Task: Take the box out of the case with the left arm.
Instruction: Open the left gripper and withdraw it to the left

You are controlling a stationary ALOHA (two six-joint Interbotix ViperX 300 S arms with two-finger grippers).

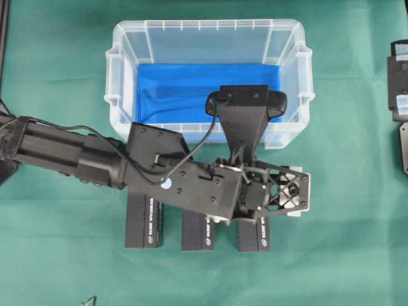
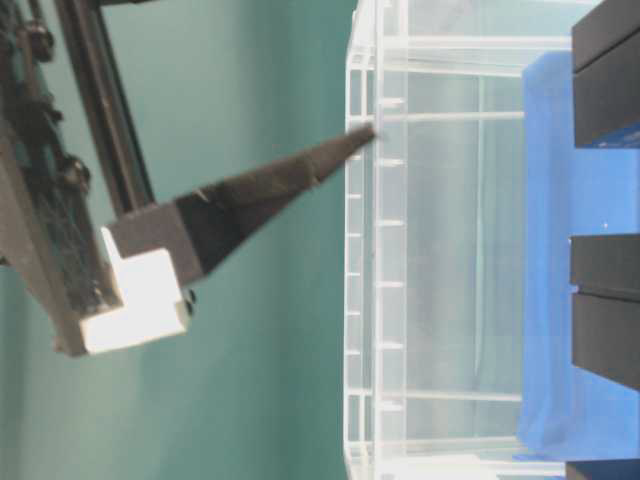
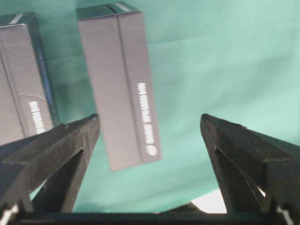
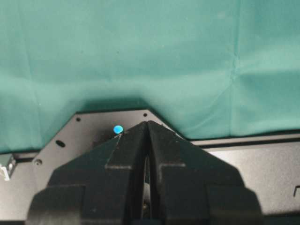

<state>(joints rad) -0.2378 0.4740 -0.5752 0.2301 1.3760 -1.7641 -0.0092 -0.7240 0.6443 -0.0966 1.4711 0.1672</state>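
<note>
The clear case (image 1: 121,76) with blue lining stands at the back middle of the green cloth. No box shows on the blue lining that I can see. Three black boxes lie in a row in front of it, outside it: left (image 1: 145,222), middle (image 1: 197,234), right (image 1: 255,236). My left gripper (image 1: 284,191) hovers over the right box's far end, pointing down. In the left wrist view it (image 3: 150,119) is open, with that box (image 3: 122,84) below and nothing between the fingers. My right gripper (image 4: 147,123) is shut and empty.
The left arm (image 1: 64,153) reaches in from the left edge, across the case's front wall. The right arm's black base parts (image 1: 398,95) sit at the right edge. In the table-level view one black finger (image 2: 270,185) points at the case wall (image 2: 365,300).
</note>
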